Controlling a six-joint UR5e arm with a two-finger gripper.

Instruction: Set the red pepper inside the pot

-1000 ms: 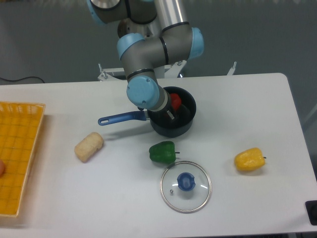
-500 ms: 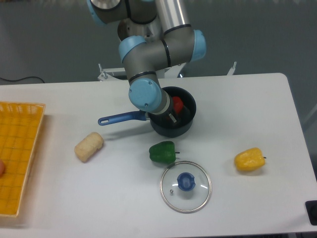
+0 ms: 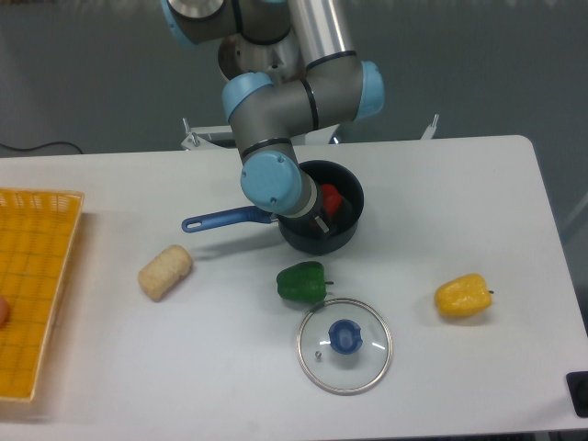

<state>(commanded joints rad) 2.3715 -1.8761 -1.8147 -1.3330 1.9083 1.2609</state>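
The red pepper [image 3: 330,197] sat inside the pot [image 3: 342,234], just above centre of the frame, showing as a red patch behind the wrist. The gripper [image 3: 319,218] hung over the pot's mouth — its fingers were mostly hidden by the arm, so I could not tell whether it gripped the pepper or had let go. The placing looked all but done; what remained, by my judgement, was release — if not yet made — and withdrawal.

Grey metal arm [image 3: 285,101] w/ light-blue joint caps, silver tube.
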